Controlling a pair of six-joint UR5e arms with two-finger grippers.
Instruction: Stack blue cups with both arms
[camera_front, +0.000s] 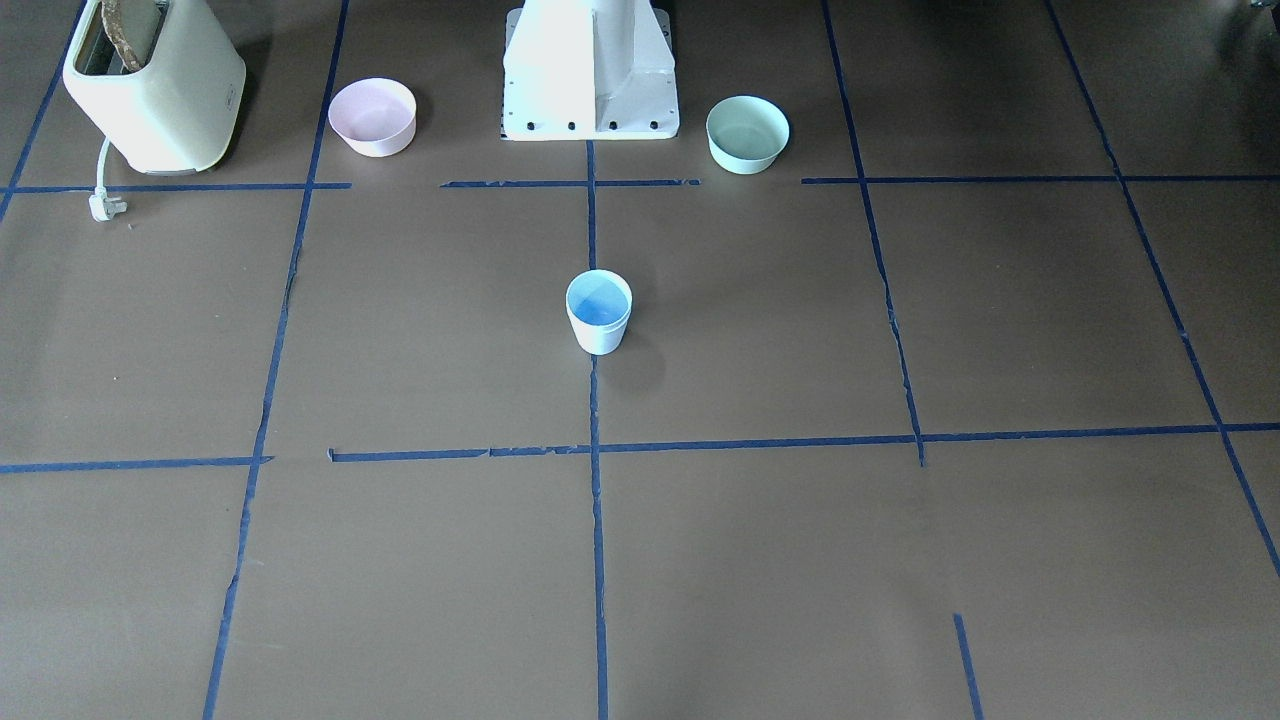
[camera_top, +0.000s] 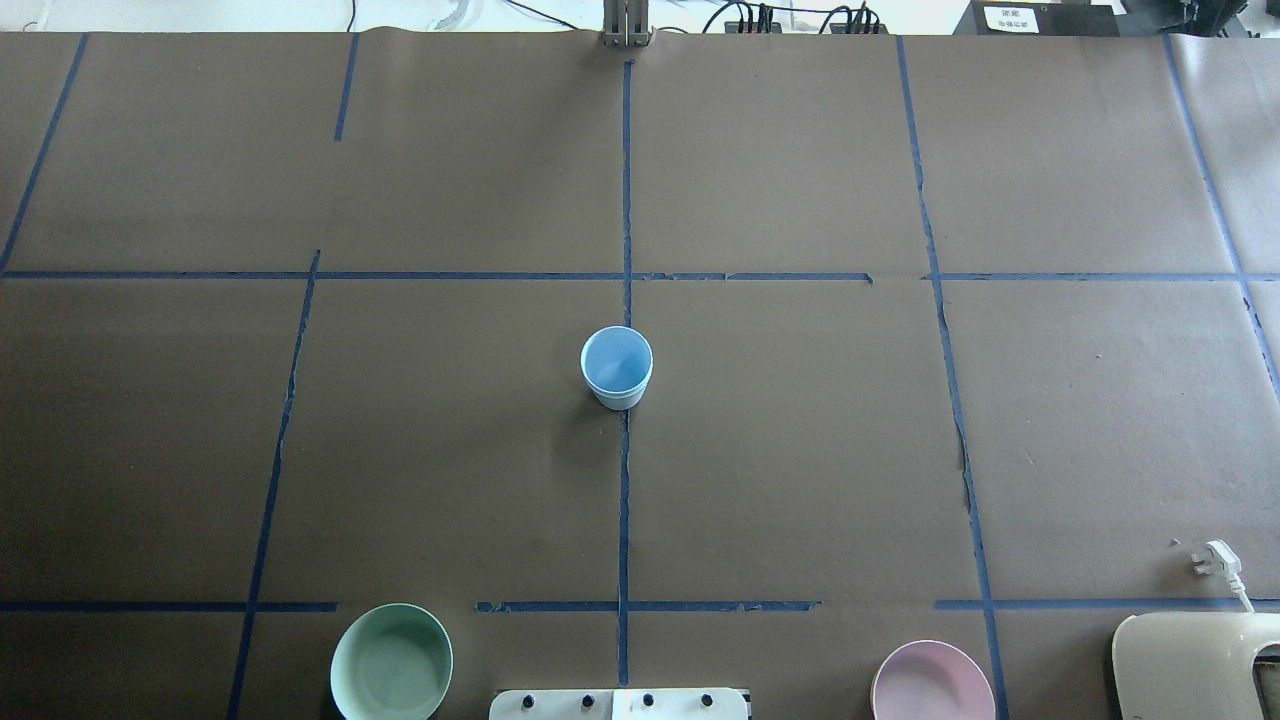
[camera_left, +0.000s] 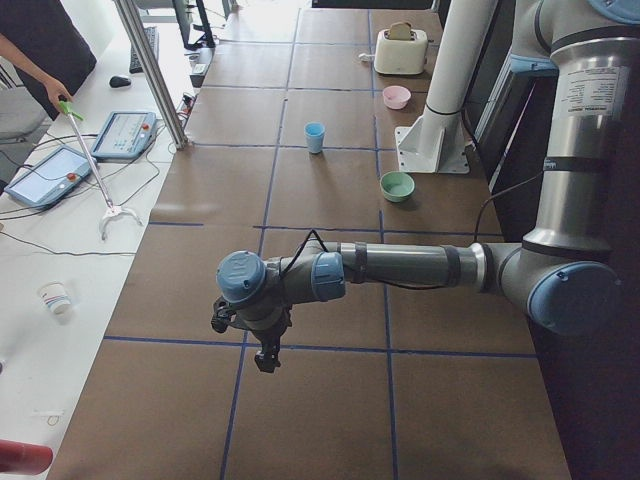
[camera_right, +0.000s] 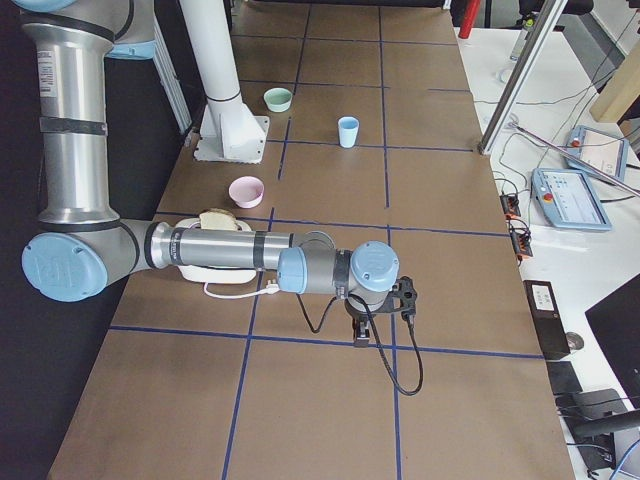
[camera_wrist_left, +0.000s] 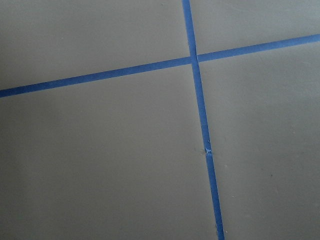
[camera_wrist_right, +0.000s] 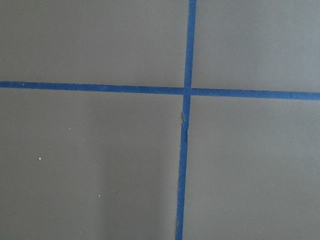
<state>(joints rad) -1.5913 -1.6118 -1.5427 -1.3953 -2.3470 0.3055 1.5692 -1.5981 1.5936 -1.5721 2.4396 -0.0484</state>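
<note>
One blue cup (camera_front: 599, 312) was all I could find on the table (camera_top: 800, 450). It stood upright on the centre tape line (camera_top: 625, 500), in the middle of the surface, well clear of both arms. I couldn't tell whether a second cup sat nested inside it.

The mint-green bowl (camera_front: 747, 134) sat near the white pedestal (camera_front: 590, 80) on the robot's left, and the pink bowl (camera_front: 372, 117) on its right. The toaster (camera_front: 160, 90) was farther right, with its plug (camera_front: 101, 207) lying loose beside it.

The left arm (camera_left: 400, 265) reached out level over the far left of the table, its left gripper (camera_left: 266, 357) pointing down above bare paper. The right arm (camera_right: 220, 247) did the same at the far right, its right gripper (camera_right: 361, 335) also pointing down. Both tools showed only in the side views, so I could not tell how wide either one stood. Neither held anything I could see. Each wrist camera showed only brown paper and crossing tape.
</note>
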